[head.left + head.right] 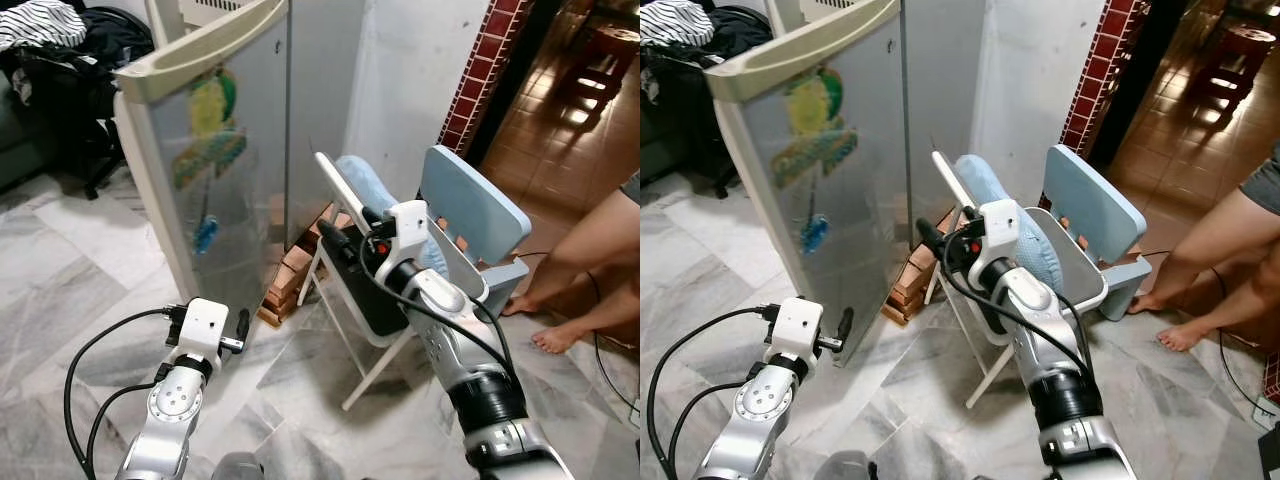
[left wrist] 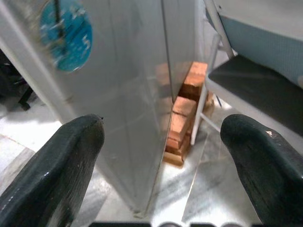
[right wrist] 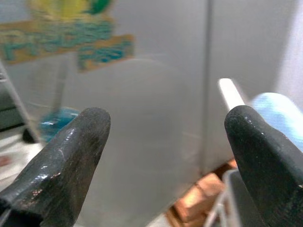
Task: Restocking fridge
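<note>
fridge [image 1: 235, 170] upright (long axis vertical)

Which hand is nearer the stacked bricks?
Left. The left hand sits low beside the bricks at the fridge's foot; the right hand hangs above them, by the chair.

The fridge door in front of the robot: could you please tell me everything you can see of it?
The fridge door is pale grey and glossy, with a cream moulded top edge. It stands swung open, its outer face slanted toward the robot. Its outer face carries a yellow-green sticker, teal lettering below that, and a round blue sticker lower down. Its bottom corner hangs just above the marble floor. Stacked bricks sit behind it. Neither end effector touches it.
</note>
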Available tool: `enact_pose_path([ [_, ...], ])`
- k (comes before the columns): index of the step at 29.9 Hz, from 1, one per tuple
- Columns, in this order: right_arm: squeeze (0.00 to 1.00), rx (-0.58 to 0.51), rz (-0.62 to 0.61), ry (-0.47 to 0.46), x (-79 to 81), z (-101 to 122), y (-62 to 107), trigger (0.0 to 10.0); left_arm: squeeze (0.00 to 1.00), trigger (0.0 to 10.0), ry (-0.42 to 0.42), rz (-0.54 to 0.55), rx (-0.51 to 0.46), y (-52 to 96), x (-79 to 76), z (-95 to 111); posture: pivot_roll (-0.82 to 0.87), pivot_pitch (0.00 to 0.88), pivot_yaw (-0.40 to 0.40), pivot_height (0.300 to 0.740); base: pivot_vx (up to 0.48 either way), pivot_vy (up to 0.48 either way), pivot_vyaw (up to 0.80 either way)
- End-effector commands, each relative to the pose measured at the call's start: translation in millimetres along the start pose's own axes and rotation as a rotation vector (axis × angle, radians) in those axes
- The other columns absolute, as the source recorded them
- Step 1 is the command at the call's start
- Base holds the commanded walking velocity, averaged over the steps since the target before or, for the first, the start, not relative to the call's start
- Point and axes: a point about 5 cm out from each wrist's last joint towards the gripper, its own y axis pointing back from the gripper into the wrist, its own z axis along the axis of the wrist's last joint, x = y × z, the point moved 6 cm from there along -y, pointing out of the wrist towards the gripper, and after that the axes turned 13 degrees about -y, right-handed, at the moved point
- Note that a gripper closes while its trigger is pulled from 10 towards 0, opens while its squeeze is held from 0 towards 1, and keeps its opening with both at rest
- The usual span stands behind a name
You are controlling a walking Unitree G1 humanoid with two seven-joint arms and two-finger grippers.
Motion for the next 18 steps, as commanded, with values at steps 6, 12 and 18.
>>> enact_pose_path([
  [6,0.00,-0.023,-0.265,-0.021,-52.7,-11.7,31.9,10.0,0.00,10.0,0.019,0.047,-0.045,-4.5,13.0,11.3,0.09,0.000,-0.067,0.740,0.000,0.480,0.00],
  [12,0.00,-0.005,-0.340,0.006,-70.1,-21.9,48.8,10.0,0.00,10.0,-0.007,0.034,-0.078,-3.9,11.6,17.5,0.07,0.000,-0.062,0.740,0.000,0.480,0.00],
  [18,0.00,0.001,-0.378,0.025,-75.2,-25.1,55.0,10.0,0.00,10.0,-0.019,0.045,-0.091,-3.9,12.6,18.9,0.07,0.000,-0.065,0.740,0.000,0.480,0.00],
])
